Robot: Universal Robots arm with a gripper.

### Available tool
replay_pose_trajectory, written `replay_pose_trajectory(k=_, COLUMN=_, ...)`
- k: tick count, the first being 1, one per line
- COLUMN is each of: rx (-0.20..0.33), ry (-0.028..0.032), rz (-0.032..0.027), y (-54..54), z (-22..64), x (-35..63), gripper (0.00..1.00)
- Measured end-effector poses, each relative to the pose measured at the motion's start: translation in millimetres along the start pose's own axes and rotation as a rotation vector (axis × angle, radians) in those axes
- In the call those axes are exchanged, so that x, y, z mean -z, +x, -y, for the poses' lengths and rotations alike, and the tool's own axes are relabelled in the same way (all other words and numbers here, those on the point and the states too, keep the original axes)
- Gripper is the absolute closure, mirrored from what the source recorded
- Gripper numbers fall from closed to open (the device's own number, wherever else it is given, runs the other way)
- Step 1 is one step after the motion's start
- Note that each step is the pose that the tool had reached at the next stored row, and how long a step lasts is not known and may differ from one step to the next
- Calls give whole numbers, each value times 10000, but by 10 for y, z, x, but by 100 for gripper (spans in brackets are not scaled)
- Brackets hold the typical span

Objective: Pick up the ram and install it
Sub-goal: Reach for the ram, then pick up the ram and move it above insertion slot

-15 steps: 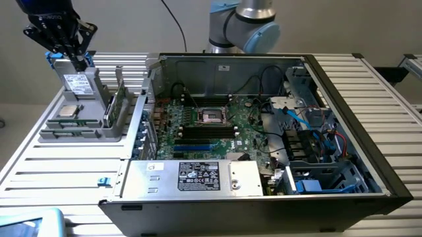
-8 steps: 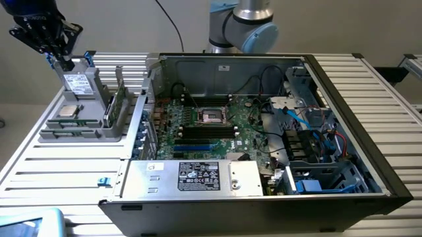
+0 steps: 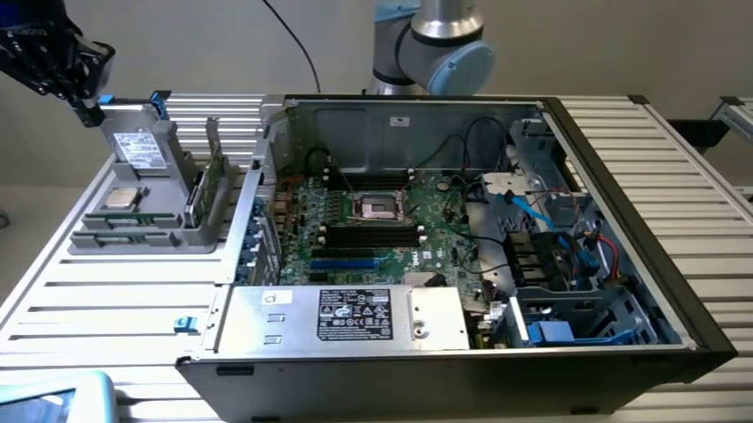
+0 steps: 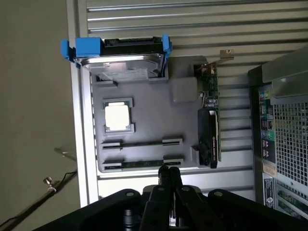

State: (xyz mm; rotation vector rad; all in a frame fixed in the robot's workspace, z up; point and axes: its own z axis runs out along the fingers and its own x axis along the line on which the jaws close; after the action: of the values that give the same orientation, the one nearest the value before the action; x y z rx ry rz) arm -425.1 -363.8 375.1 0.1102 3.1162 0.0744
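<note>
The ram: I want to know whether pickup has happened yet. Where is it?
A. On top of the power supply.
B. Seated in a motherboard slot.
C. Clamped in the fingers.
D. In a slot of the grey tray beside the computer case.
D: the ram sits in a slot of the grey tray, and the shut fingers hold nothing.

- One computer case [image 3: 400, 132].
- One power supply box [image 3: 341, 315] with a label, inside that case.
- One grey holder [image 4: 154, 115].
- One drive [image 4: 122, 62] (blue brackets at both ends).
- One square silver chip [image 4: 117, 117].
- Two ram sticks [image 4: 142, 163], seen edge-on in the holder.
- One card with a black fan [image 4: 210, 139].
</note>
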Motion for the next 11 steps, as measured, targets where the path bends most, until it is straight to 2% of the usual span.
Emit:
replay_pose_trajectory(k=2, rx=2, ry=0, rz=0, y=73, z=5, x=-6, gripper=89)
replay_pose_trajectory(k=6, rx=14, ry=0, rz=-1, y=130, z=12, x=-57, gripper=89)
replay_pose_trajectory(k=11, rx=32, ry=15, rz=0, y=143, z=13, x=-73, gripper=89)
